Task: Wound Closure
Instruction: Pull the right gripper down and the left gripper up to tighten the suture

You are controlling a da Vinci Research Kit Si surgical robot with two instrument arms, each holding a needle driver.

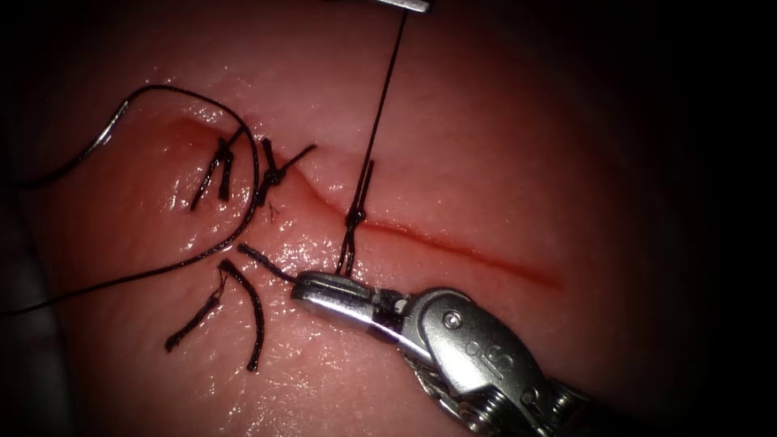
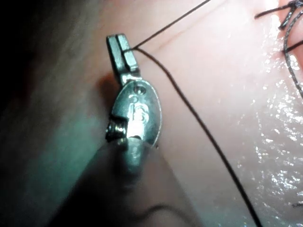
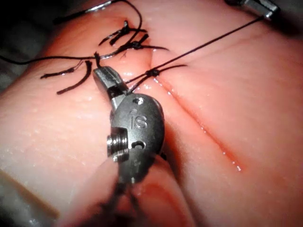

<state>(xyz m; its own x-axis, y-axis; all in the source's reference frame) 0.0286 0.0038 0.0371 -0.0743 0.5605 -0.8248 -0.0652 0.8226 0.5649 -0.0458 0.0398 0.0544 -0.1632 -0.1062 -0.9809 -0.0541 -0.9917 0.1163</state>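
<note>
at the far left the curved needle (image 1: 109,133) lies free on the tissue (image 1: 486,162), while the left tool (image 1: 396,4) clamps the thread (image 1: 384,89) taut above the knot (image 1: 354,216) on the cut (image 1: 469,252) and the right tool (image 1: 328,290), jaws closed, pinches the strand below, seemingly to snug it.

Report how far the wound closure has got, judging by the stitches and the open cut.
Done: two knotted stitches near the cut's left end, with cut thread ends lying about. In hand: a third knot, its thread held by both the left tool and right tool. The needle lies loose on the tissue. Left: the open cut rightward.
</note>
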